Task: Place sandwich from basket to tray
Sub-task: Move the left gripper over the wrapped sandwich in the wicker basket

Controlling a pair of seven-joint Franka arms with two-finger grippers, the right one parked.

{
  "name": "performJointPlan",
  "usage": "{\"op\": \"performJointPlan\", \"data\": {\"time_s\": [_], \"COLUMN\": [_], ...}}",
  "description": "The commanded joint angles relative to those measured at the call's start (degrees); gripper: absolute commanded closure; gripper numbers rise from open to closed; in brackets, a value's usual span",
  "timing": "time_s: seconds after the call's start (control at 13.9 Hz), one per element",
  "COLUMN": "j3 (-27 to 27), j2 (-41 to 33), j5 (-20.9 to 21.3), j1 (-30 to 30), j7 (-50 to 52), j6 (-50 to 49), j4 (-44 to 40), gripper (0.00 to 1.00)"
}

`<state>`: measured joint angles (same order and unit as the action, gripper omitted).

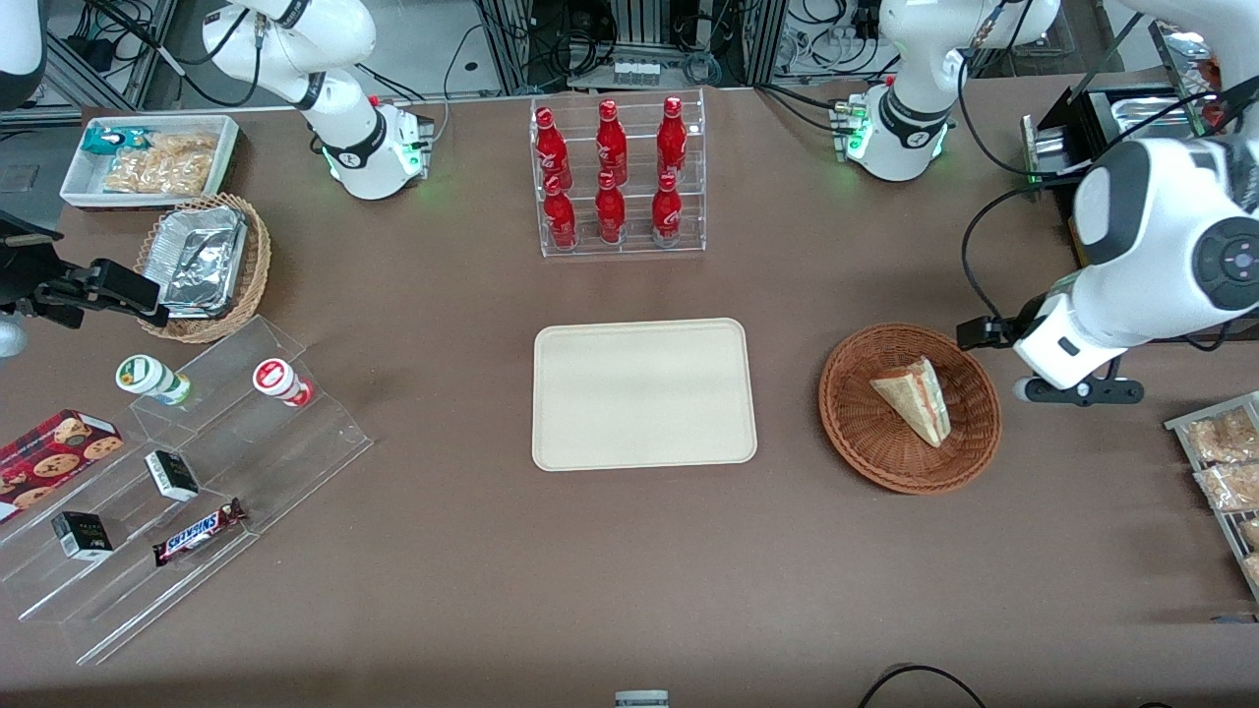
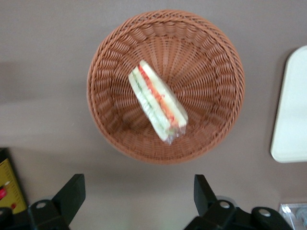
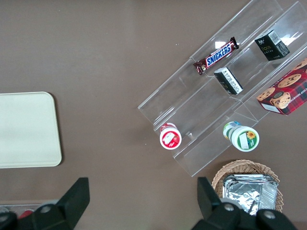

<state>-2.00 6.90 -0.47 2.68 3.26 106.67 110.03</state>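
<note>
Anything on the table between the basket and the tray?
Nothing: front view shows only bare brown table between basket and tray. Gripper hovers beside the basket, jaws open.

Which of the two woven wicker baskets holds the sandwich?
The round reddish-brown wicker basket, beside the open gripper, holds the triangular sandwich; the lighter tan basket holds foil trays.
</note>
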Motion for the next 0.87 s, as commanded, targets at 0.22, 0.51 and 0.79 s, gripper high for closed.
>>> {"op": "performJointPlan", "data": {"time_s": [0.22,0.51,0.79], "j3": [0.0,0.0,0.0], "j2": [-3.2,-1.9,0.1], "j5": [-0.2,-0.3,-0.4], "j1": [0.9,2.9,3.6], "j7": [11.0,36.7,41.7], "j6": [21.9,27.9,29.0], "j4": [16.3,19.3,19.3], "gripper": [0.00,0.00,0.00]}}
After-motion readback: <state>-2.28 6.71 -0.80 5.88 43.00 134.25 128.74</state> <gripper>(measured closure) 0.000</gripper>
